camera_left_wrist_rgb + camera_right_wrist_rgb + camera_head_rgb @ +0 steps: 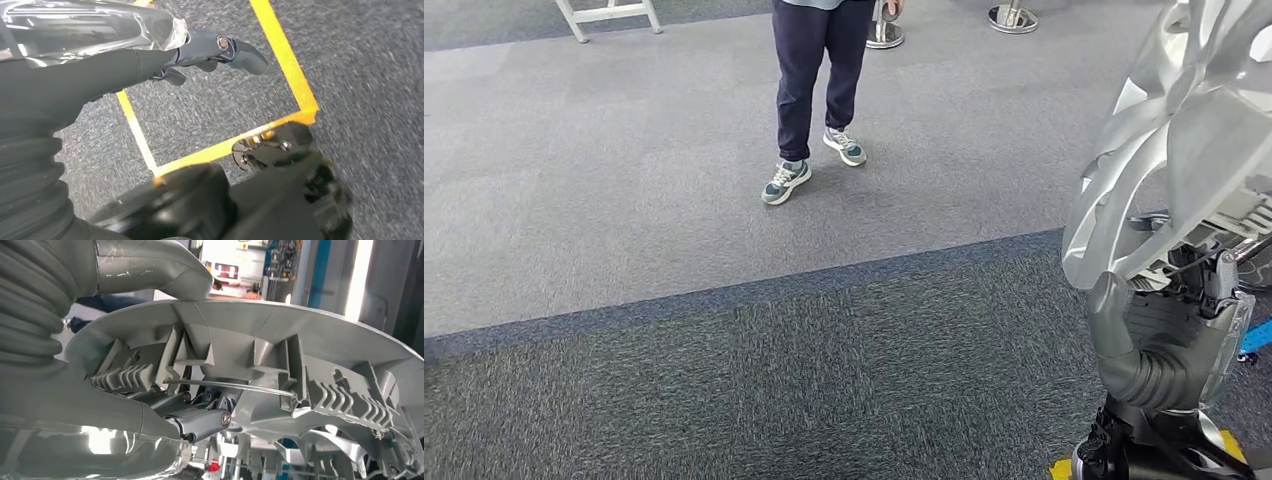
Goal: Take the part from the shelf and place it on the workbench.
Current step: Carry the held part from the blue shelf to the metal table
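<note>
The part [1164, 130] is a silver plastic wheel cover with ribs and clips on its inner face. My right hand [1169, 340] holds it up at the right edge of the head view. In the right wrist view the fingers [200, 422] hook into the ribbed inside of the part [280, 335], near a thin wire ring. My left hand [200, 50] hangs over the carpet, its fingers apart and holding nothing.
A person [809, 90] in dark trousers and sneakers stands on the grey carpet ahead. Two metal post bases [1012, 18] and a white frame [609, 12] stand at the far edge. Yellow tape [287, 55] marks a square on the floor below my left hand.
</note>
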Controlling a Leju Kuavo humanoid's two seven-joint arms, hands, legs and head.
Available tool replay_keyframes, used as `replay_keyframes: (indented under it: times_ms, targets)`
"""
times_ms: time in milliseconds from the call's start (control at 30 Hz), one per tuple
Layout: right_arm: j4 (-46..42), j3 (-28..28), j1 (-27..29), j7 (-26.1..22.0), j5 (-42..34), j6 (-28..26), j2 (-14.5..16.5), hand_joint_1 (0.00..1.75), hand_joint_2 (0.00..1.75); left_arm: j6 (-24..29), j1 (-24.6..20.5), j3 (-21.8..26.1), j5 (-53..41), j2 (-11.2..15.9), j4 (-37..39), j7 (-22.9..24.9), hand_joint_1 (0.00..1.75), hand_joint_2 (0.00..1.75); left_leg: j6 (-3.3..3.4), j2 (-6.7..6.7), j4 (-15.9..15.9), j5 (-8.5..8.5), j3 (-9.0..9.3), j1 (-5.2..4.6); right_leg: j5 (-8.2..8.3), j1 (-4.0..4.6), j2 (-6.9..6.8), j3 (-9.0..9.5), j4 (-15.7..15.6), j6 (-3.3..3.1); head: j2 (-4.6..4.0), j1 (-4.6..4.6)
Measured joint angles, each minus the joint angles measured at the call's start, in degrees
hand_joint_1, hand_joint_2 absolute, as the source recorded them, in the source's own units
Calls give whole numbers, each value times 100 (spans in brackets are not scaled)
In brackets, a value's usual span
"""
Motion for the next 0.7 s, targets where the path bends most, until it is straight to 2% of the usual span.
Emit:
replay_keyframes:
  times_ms: [67,100,133,200,233,267,300,333,367,433,467,500,533,567,600,633,700]
  targets:
    - [-2,-5,-3,2,0,1,3,175,175,6,9,8,-3,16,0,3,0,175,72,-147,-42,22,5,-5,-23,-26,-86,46,-27,70,1,4]
    - [-3,-7,-4,1,0,2,5,175,175,7,13,13,-7,24,-1,5,0,175,114,-221,-68,36,26,6,-69,-40,-21,48,18,98,0,12]
    - [-5,-10,-4,-2,0,2,8,175,175,8,14,19,-11,29,-1,7,0,175,155,-296,-94,53,52,24,-174,-47,114,-11,181,116,0,26]
    - [-7,-20,7,-8,0,2,11,175,175,7,9,31,-20,28,-2,9,0,175,205,-449,-109,66,74,38,-507,-44,457,-346,876,120,0,68]
    - [-7,-24,13,-9,0,4,11,175,175,5,6,36,-20,25,-2,20,0,175,216,-531,-107,65,75,34,-658,-36,545,-574,1293,115,1,81]
    - [-7,-26,17,-10,0,7,11,175,175,4,6,42,-20,22,-1,38,0,175,219,-617,-106,63,77,30,-721,-28,579,-757,1590,107,0,87]
    - [-7,-27,17,-11,0,10,11,175,175,7,6,50,-17,21,-1,63,0,175,220,-709,-104,61,83,28,-665,-21,593,-846,1676,92,0,88]
    - [-7,-27,16,-12,0,14,11,175,175,13,6,61,-15,21,0,98,0,175,216,-804,-101,57,95,28,-491,-19,611,-813,1503,74,0,87]
    - [-7,-28,14,-13,0,15,11,175,175,20,7,73,-13,22,0,128,0,175,205,-899,-93,49,109,33,-243,-22,662,-675,1123,55,-1,88]
    - [-5,-31,11,-13,0,16,12,175,175,38,11,91,-9,22,0,170,0,175,160,-1062,-61,21,110,35,110,-39,883,-364,344,34,-1,87]
    - [-5,-32,10,-13,0,19,13,175,175,50,13,97,-6,21,0,183,0,175,132,-1121,-48,11,93,36,178,-38,961,-277,132,28,-1,86]
    - [-4,-33,8,-13,1,28,13,175,175,63,15,102,-2,21,0,197,0,175,101,-1169,-48,9,69,41,176,-28,995,-251,64,17,-1,82]
    - [-4,-34,6,-14,1,38,15,175,175,76,18,107,3,21,1,217,0,175,70,-1217,-54,15,50,47,187,-13,945,-248,52,-1,0,81]
    - [-4,-34,0,-15,1,49,17,175,175,87,23,115,7,24,1,239,0,175,43,-1234,-59,16,38,58,196,-13,888,-239,46,-28,0,79]
    - [-4,-38,-8,-16,1,57,21,175,175,96,29,126,10,24,2,259,0,175,18,-1156,-22,-11,17,54,200,-18,828,-230,38,-60,-1,73]
    - [-5,-43,-14,-21,0,60,27,175,175,102,31,136,13,24,2,273,0,175,-4,-1013,104,-90,-43,44,201,-26,761,-222,29,-93,-1,64]
    - [-8,-56,-20,-33,1,62,37,175,175,110,27,162,22,26,2,291,0,175,-35,-649,713,-403,-350,27,187,-20,618,-212,22,-143,-1,44]
